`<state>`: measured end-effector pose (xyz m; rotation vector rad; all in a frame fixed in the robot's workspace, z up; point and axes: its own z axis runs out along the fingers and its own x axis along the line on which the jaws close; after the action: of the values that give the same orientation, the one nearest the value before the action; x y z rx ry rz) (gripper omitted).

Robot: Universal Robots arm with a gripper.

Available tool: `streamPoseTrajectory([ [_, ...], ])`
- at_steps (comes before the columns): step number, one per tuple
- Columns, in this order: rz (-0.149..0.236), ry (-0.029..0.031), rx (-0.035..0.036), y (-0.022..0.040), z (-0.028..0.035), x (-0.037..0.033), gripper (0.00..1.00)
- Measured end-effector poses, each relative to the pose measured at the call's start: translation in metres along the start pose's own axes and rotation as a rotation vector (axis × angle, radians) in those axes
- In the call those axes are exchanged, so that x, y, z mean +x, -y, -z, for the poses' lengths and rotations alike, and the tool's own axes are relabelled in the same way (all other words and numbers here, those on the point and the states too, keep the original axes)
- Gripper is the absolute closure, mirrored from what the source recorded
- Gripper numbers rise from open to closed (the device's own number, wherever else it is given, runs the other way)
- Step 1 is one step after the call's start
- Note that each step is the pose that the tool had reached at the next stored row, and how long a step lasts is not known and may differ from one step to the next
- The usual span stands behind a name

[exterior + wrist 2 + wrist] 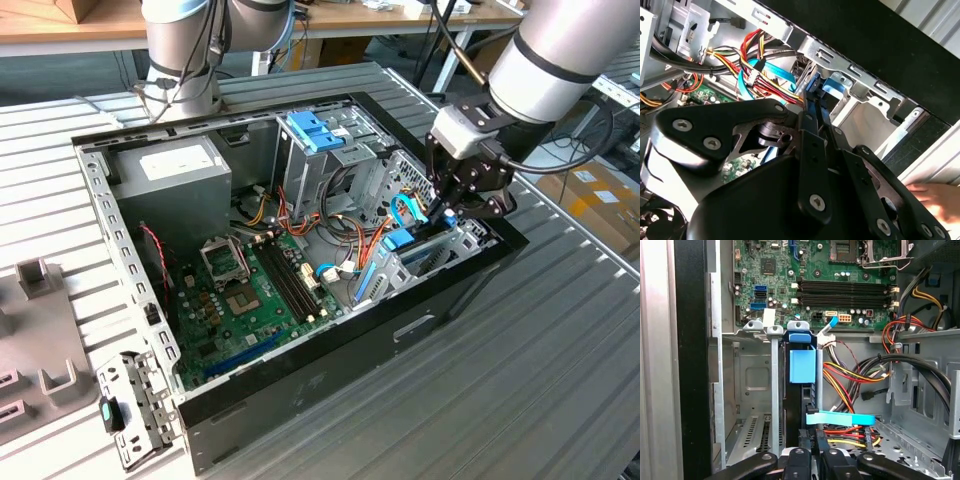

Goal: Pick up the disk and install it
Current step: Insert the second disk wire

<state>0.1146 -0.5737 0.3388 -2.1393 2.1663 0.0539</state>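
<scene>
Blue-railed disk [801, 405] stands on edge in the drive cage, pinched by the hand [452, 213].
Hand, right of centre in the exterior view, is closed on the disk's end inside the computer case [300, 385]; judged risks: rails jamming askew, or snagging the cables [850, 382] just beside.

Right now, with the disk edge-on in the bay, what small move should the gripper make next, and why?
Probably open the fingers and leave the disk in the bay. The gripper looks shut on its near edge, and the disk stands upright between the bay's walls.
</scene>
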Motion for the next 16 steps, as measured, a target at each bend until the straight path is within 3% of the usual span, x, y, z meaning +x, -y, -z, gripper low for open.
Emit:
streamPoseTrajectory([
  [7,0.000,0.0029,0.0002,0.0000,-0.0014,0.0001,0.82],
  [9,0.000,0.0005,0.0000,0.0000,-0.0003,0.0000,0.71],
  [11,0.000,0.0008,0.0000,0.0000,-0.0004,0.0001,0.71],
  [12,0.000,0.0009,0.0000,0.0000,-0.0005,0.0001,0.64],
  [13,0.000,0.0006,0.0000,0.0000,-0.0004,0.0000,0.64],
  [14,0.000,0.0002,0.0000,0.0001,0.0010,-0.0001,0.64],
  [16,0.000,0.0008,0.0001,0.0004,0.0096,-0.0009,0.64],
])
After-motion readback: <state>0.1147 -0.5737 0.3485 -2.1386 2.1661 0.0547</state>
